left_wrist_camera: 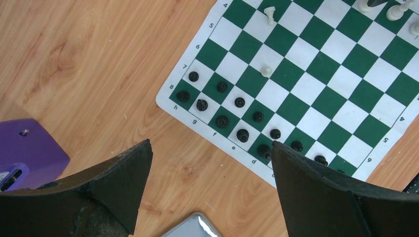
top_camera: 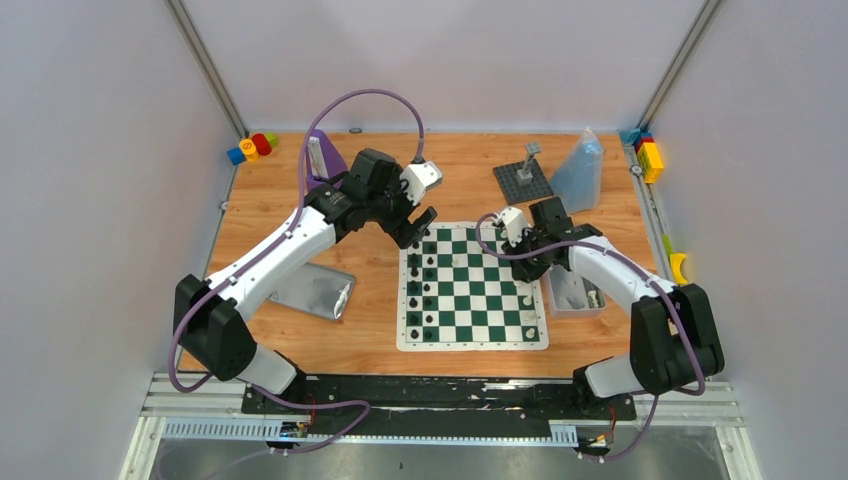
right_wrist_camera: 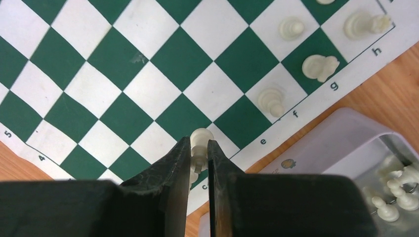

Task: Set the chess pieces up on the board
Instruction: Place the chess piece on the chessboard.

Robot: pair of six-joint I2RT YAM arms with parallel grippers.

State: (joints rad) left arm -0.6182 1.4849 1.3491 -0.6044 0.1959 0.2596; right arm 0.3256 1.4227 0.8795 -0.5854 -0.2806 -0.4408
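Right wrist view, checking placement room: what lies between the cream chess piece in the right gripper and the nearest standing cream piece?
Right wrist view: only bare green-and-white checkered board between the held cream piece and the standing cream piece.

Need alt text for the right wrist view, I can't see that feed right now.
The right gripper is shut on a white piece over the lettered edge of the board. Several other white pieces stand on squares nearby, and a plastic bin at lower right holds more.
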